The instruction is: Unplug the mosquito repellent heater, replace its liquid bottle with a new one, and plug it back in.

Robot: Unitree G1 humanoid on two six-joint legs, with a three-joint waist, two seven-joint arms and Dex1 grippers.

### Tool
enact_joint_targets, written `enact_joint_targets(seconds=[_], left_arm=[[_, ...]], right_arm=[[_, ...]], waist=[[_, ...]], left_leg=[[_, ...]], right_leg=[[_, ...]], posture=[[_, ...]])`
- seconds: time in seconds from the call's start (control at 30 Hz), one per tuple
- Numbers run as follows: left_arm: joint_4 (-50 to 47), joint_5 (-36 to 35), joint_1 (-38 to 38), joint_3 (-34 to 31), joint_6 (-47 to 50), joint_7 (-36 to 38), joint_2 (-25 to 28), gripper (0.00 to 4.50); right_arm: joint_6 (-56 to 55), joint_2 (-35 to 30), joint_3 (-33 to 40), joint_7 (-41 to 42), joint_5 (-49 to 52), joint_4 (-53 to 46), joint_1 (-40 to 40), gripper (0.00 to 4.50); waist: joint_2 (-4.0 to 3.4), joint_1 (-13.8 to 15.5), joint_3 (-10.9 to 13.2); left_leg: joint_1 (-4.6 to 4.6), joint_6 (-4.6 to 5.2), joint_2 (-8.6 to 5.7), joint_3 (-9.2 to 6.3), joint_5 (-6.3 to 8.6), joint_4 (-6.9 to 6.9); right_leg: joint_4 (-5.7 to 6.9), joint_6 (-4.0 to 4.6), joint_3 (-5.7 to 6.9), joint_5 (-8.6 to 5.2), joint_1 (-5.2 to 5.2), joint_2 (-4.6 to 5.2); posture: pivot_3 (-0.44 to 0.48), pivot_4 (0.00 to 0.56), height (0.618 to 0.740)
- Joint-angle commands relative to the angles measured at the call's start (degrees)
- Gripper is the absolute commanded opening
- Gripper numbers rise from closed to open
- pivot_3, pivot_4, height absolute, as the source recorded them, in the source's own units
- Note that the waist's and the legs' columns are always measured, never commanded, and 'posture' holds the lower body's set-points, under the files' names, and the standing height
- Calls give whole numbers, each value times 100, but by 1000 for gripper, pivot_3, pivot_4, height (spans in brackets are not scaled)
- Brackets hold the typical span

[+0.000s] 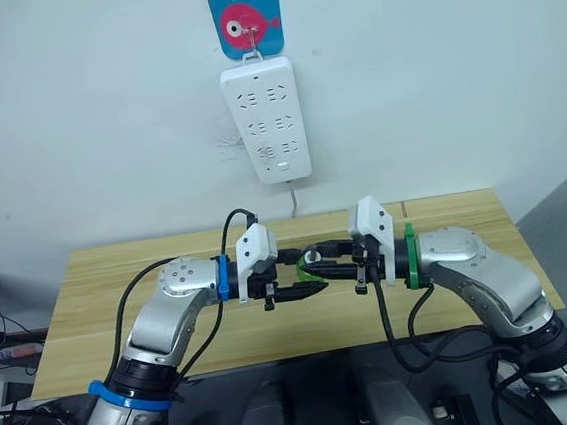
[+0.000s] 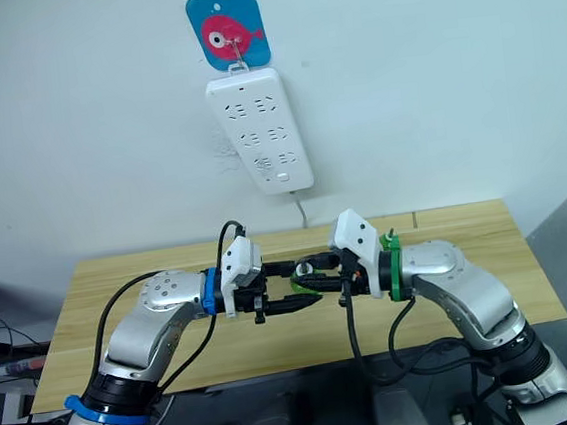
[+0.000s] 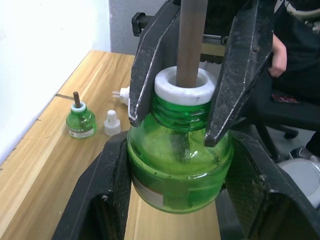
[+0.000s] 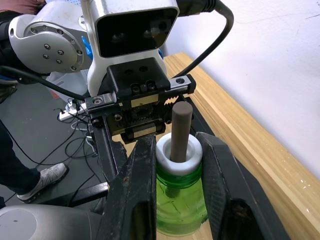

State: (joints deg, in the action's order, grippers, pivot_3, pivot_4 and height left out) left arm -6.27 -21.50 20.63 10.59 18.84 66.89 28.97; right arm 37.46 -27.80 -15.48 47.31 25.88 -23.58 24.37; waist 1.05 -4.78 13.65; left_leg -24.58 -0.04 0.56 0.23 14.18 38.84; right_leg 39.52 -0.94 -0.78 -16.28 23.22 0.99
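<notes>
Right now I am holding both arms together over the middle of the wooden worktop [image 1: 445, 219], a little in from its near edge, with one green liquid bottle [image 3: 177, 165] caught between the two grippers. My left gripper [image 3: 175, 200] is clasping the bottle's round body, its black fingers [image 3: 107, 200] pressing on either side of the green glass. My right gripper [image 4: 172, 185] is closing on the same bottle at its neck, just under the white collar [image 4: 179, 152], and a dark wick rod [image 4: 180, 130] is standing up out of that collar. In the head views the two grippers are meeting tip to tip, with the green showing between them. On the worktop in the left wrist view, a second green bottle [image 3: 80, 120] with a short dark wick is standing upright near the wall-side edge, a small white cap [image 3: 111, 123] just beside it, and a white plug-in piece [image 3: 122, 93] is lying a little farther along, which may be the mosquito repellent heater, though I cannot tell. On the wall above the worktop's far edge a long white power strip [image 1: 267, 120] is hanging from a blue hook plate [image 1: 245, 17], its sockets all unoccupied.
</notes>
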Motion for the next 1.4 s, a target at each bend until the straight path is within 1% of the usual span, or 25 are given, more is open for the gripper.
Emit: enact_joint_targets(seconds=[0.03, 0.07, 0.13, 0.2, 0.27, 0.3, 0.43, 0.57, 0.7, 0.87, 0.93, 1.1, 1.3, 1.4], left_arm=[[-195, -428, 131, -167, 114, 53, -140, 2255], [-183, -450, 150, -179, 178, 50, -137, 2255], [-86, -378, 191, -195, 132, 56, -103, 2980], [31, -291, 180, -214, 68, 27, -81, 3558], [204, -307, 128, -320, 156, -110, -84, 4219], [272, -399, 97, -437, 188, -180, -123, 4487], [51, -1445, 172, -979, 1588, -767, -376, 4500], [-278, -2867, 382, -1603, 3095, -1615, -752, 4500], [-463, -4150, 560, -2084, 4049, -2449, -1103, 4500], [-533, -5094, 619, -2334, 4420, -3319, -1396, 4500], [-532, -5365, 628, -2354, 4515, -3517, -1426, 4500], [-490, -5685, 644, -2349, 4369, -4034, -1602, 4500], [-460, -5856, 605, -2308, 4293, -4182, -1638, 4500], [-387, -5949, 628, -2338, 4232, -4241, -1633, 3922]], right_arm=[[-39, 22, 282, -60, 122, -156, 72, 820], [-8, 24, 337, -61, 173, -161, 79, 820], [107, 37, 485, -91, 330, -194, 97, 820], [263, 65, 664, -157, 541, -232, 109, 820], [547, 170, 963, -349, 876, -281, 126, 820], [790, 304, 1232, -579, 1175, -290, 141, 820], [1593, 849, 2161, -1579, 2273, -291, 165, 820], [2112, 1414, 2880, -2734, 3645, -274, 56, 820], [2208, 1690, 3129, -3666, 4779, -241, -59, 820], [2031, 1696, 3035, -4332, 5642, -232, -115, 820], [1963, 1670, 2958, -4510, 5907, -250, -134, 820], [1710, 1627, 2749, -4899, 6436, -307, -174, 820], [1413, 1530, 2477, -5122, 6646, -401, -209, 820], [1278, 1483, 2368, -5188, 6715, -439, -239, 820]], waist=[[0, 0, 0], [0, -1, 0], [0, -1, 0], [0, -2, 0], [0, -8, 0], [0, -12, 0], [0, -22, 0], [1, -13, -1], [1, -23, -1], [0, -37, -2], [0, -37, -2], [1, -33, -2], [1, -33, -3], [2, -32, -3]], left_leg=[[0, 0, 0, 0, 0, 0], [0, 0, 0, 0, 0, 0], [0, 0, 0, 0, 0, 1], [0, 0, 0, 0, 0, 1], [0, 0, 0, 1, 0, 1], [0, 0, 0, 1, 0, 1], [0, 0, 3, -2, 0, 1], [-4, 0, 0, -6, 0, 2], [-5, -1, 0, -6, 0, 3], [-3, -1, -1, -1, -1, 3], [-4, -1, -1, -1, -1, 4], [-4, -1, -2, 1, -1, 4], [-4, -1, -2, 3, -1, 3], [-4, -1, -2, 2, -1, 4]], right_leg=[[0, 0, 0, 0, 0, 0], [0, 0, 0, 0, 0, 0], [1, 0, 0, 0, 0, 0], [0, 0, 1, 0, 0, 0], [0, 0, -2, 0, 0, 0], [1, 0, -1, 0, 0, 0], [6, 0, 1, 0, 2, 0], [5, 0, 4, 0, 1, 3], [10, 0, 4, 0, 1, 4], [13, 0, 1, 0, 2, 2], [13, -1, 1, 0, 2, 1], [11, -2, -3, -1, 3, 0], [9, -5, -7, -2, 2, -4], [9, -5, -8, -3, 2, -5]], posture=[[-175, 210, 740], [-175, 210, 740], [-177, 210, 740], [-179, 210, 740], [-182, 210, 740], [-184, 210, 740], [-186, 210, 740], [-185, 206, 740], [-181, 203, 740], [-180, 202, 740], [-177, 201, 740], [-176, 201, 740], [-182, 199, 740], [-182, 199, 740]])
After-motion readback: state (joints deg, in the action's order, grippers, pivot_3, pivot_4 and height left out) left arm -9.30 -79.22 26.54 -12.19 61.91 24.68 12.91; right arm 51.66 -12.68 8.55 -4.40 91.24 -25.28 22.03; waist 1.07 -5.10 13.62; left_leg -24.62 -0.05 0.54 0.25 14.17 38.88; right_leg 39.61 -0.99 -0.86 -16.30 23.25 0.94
